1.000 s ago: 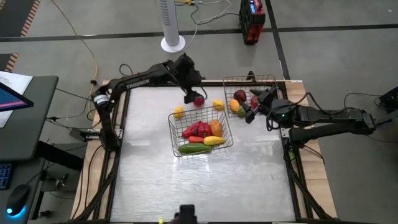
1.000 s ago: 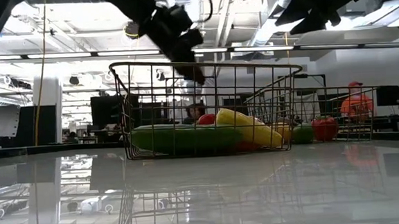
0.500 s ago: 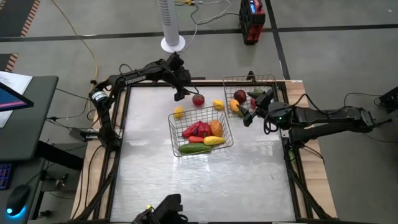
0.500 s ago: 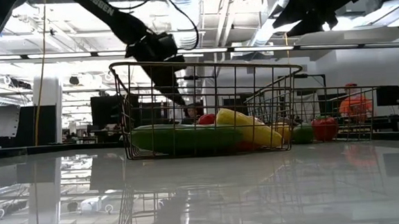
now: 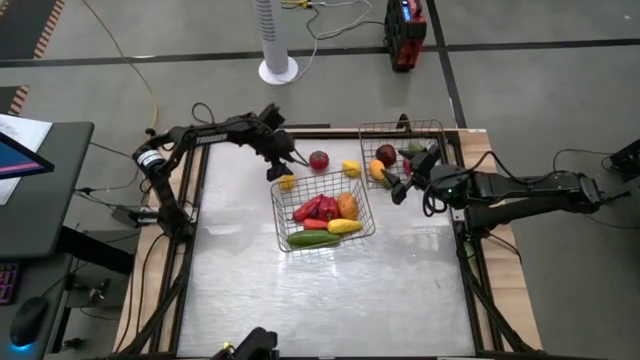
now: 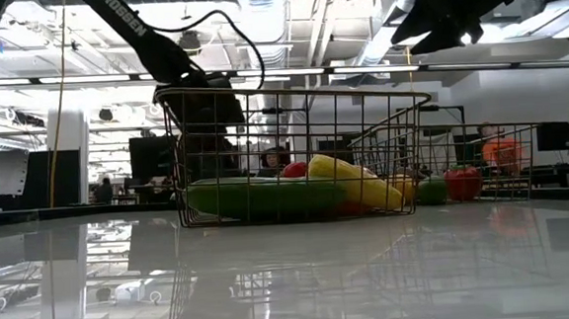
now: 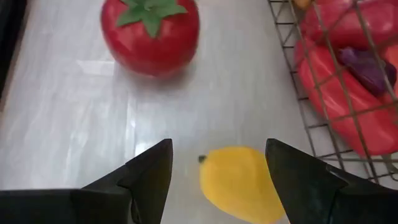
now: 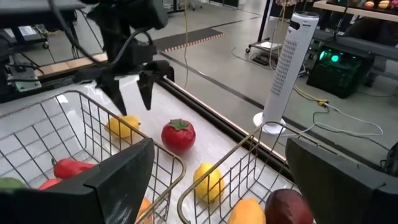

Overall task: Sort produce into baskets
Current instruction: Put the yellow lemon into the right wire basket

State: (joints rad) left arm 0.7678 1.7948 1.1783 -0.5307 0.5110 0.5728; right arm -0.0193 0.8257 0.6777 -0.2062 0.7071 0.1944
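Watching from the side here, going left to right across the table. The left gripper [image 5: 281,167] is hanging right over a lemon [image 5: 287,182] that sits on the table just outside the centre basket [image 5: 359,196], off its 10 o'clock corner. Fingers are spread, nothing between them, one on each side of the lemon in the wrist view [image 7: 239,182].

What worries me: that lemon is basically next to the basket wire. If the arm drops a bit off, a finger could catch the mesh and shove the whole basket, or pinch the lemon's rounded end so it squirts away. There's also a tomato [image 5: 319,160] at about 1 o'clock from the lemon, not touching, but a rolling lemon could knock it.

The centre basket already holds red peppers [image 5: 318,209], an orange piece [image 5: 347,206], the corn [image 5: 343,227] and a cucumber [image 5: 312,239]. A second lemon [image 5: 351,168] lies between the two baskets.

Over at 3 o'clock the right gripper [image 5: 396,182] hovers near the front-left corner of the far basket [image 5: 440,128], jaws wide, empty. It's well above the wire, so only a low swing could snag the rim. That basket has a dark-purple piece [image 5: 386,154] and a few more.
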